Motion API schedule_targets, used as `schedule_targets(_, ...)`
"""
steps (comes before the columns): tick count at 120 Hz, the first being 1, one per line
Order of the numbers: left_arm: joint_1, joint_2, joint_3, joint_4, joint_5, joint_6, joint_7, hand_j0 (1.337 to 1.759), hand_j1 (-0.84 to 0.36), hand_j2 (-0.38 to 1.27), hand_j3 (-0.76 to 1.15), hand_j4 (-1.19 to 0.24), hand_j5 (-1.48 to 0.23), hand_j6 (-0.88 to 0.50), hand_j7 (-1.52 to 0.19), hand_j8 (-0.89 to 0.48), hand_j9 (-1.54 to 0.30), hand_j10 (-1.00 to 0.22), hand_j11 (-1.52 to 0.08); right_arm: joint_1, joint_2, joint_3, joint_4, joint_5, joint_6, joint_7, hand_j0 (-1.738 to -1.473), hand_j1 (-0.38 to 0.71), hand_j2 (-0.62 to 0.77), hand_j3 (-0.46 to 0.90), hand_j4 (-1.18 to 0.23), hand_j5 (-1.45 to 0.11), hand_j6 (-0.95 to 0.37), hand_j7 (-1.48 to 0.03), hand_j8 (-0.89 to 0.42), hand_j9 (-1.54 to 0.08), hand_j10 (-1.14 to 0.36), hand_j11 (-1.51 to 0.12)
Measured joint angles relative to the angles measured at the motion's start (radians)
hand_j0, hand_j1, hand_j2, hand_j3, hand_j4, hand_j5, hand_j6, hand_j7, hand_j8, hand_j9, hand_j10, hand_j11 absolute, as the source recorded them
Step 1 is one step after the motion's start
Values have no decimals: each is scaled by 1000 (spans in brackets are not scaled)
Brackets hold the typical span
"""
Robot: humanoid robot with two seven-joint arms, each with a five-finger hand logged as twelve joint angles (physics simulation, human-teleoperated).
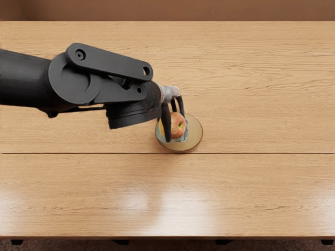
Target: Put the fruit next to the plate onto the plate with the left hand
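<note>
A round tan plate (193, 137) lies near the middle of the wooden table. Over its left half is a red and yellow apple (178, 126). My left hand (171, 116) comes in from the picture's left on a thick black arm, and its dark fingers (166, 124) curl down around the apple from above and from the left. Whether the apple rests on the plate or hangs just above it cannot be told. The hand hides part of the plate's upper left rim.
The wooden table (251, 78) stretches wide on all sides of the plate. A seam runs across it just below the plate. The black forearm (31, 78) covers part of the table's left side.
</note>
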Motion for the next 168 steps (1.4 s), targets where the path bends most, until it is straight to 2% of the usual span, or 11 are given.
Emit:
schedule_targets(17,10,-15,-5,42,10,2,1,1654,-209,459,0,-577,-960,-396,-954,-429,-960,-683,-944,0,0,0,0,0,0,0,-1658,-308,-7,0,-35,-45,-36,-45,-35,-45,-35,-45)
schedule_targets(46,48,-43,-23,113,15,15,1,1657,-73,199,0,-394,-574,-330,-572,-345,-574,-424,-569,0,0,-1,0,0,0,0,-1658,-308,-7,0,-35,-45,-35,-45,-35,-45,-35,-45)
schedule_targets(71,82,7,-86,126,13,7,0,1658,4,105,0,-304,-417,-281,-416,-286,-417,-315,-415,0,0,-1,0,0,0,0,-1658,-308,-7,0,-35,-45,-35,-45,-35,-45,-35,-45)
schedule_targets(87,197,208,-245,124,14,-115,-1,1658,24,79,0,-279,-374,-267,-374,-270,-374,-285,-373,0,0,0,0,0,0,0,-1658,-308,-7,0,-35,-45,-35,-45,-35,-45,-35,-45)
schedule_targets(104,337,456,-438,119,16,-331,-4,1658,36,65,0,-266,-351,-260,-351,-262,-351,-269,-350,0,0,0,0,0,0,0,-1658,-308,-7,0,-35,-45,-35,-45,-35,-45,-35,-45)
schedule_targets(114,410,558,-538,117,14,-468,-5,1658,39,60,0,-262,-343,-258,-343,-259,-343,-263,-343,0,0,0,0,0,0,0,-1658,-308,-7,0,-35,-45,-35,-45,-35,-45,-35,-45)
schedule_targets(119,456,590,-583,116,14,-534,-5,1658,41,58,0,-260,-340,-257,-340,-257,-340,-261,-340,0,0,0,0,0,0,0,-1658,-308,-7,0,-35,-45,-35,-45,-35,-45,-35,-45)
schedule_targets(128,596,652,-696,116,14,-656,-5,1658,43,56,0,-258,-337,-255,-336,-256,-337,-259,-336,0,0,0,0,0,0,0,-1658,-308,-7,0,-35,-45,-35,-45,-35,-45,-35,-45)
schedule_targets(140,716,740,-840,116,14,-778,-5,1658,44,54,0,-256,-333,-255,-333,-255,-333,-256,-333,0,0,0,0,0,0,0,-1658,-308,-7,0,-35,-45,-35,-45,-35,-45,-35,-45)
schedule_targets(155,806,822,-974,117,13,-837,-5,1658,46,53,0,-254,-331,-254,-331,-254,-331,-255,-331,0,0,0,0,0,0,0,-1658,-308,-7,0,-35,-45,-35,-45,-35,-45,-35,-45)
schedule_targets(168,820,832,-1029,119,9,-854,-5,1658,46,52,0,-254,-330,-253,-330,-253,-330,-254,-329,0,0,0,0,0,0,0,-1658,-308,-7,0,-35,-45,-35,-45,-35,-45,-35,-45)
